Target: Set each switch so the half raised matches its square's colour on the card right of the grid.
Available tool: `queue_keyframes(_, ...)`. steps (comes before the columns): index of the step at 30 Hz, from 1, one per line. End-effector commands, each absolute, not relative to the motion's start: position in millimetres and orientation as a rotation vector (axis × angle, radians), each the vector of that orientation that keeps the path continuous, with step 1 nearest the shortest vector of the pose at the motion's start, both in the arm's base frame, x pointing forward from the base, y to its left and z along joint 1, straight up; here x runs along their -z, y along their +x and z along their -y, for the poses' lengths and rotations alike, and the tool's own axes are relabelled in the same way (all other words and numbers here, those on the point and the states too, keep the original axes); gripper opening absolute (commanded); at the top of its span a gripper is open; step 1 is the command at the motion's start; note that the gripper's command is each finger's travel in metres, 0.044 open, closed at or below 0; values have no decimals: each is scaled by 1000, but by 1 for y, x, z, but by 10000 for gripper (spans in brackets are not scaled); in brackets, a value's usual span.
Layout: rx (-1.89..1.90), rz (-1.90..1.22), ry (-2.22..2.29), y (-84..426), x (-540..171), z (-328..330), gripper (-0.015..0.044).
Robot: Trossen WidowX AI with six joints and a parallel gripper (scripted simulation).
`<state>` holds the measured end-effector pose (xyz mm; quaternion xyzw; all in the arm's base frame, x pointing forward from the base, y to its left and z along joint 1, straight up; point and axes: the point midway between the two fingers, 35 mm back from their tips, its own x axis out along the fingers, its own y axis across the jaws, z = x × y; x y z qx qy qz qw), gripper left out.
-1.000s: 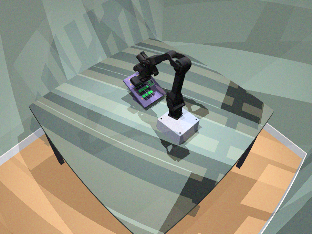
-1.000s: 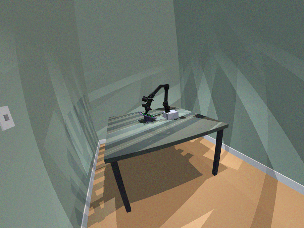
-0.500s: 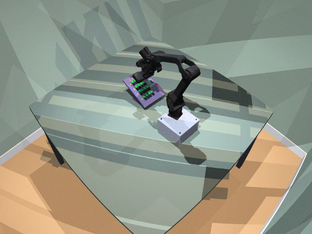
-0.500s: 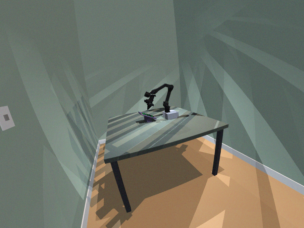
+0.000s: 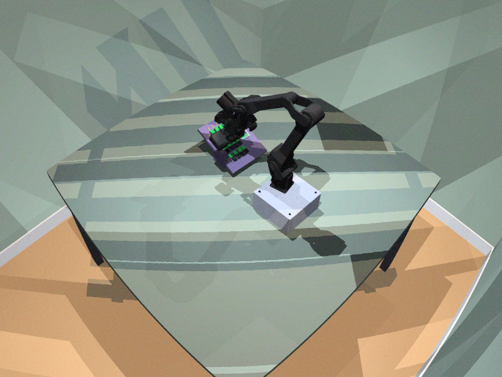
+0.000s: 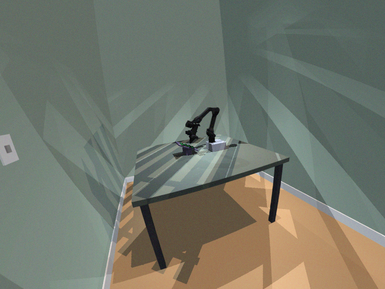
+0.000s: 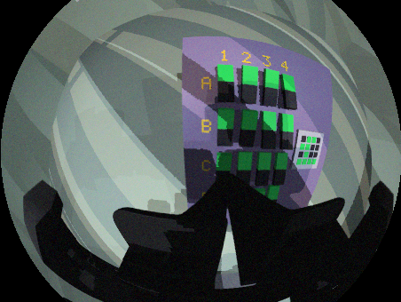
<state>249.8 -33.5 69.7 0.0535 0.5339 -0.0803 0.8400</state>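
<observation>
The purple panel stands tilted, with rows of green-and-dark rocker switches. In the wrist view rows A, B and C show below the labels 1 to 4; which halves are raised is hard to tell. The card at the right reads, from the far row: dark, green, green, dark; green, green, dark, dark; dark, green, dark, dark; all green. My gripper is shut and empty, its tips low over the panel. It hides the nearer halves of C1 and C2 and much of the row below.
The arm's pale base box stands on the striped table, beside the panel. The arm arches from it over the panel, and shadows cross parts of the switches.
</observation>
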Motion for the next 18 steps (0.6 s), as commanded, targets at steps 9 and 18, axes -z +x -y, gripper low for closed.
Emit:
queue_keyframes(9, 177, -1129, 117, 256, -57, 35, 0)
queue_keyframes(18, 177, -1129, 117, 261, -46, 36, 0)
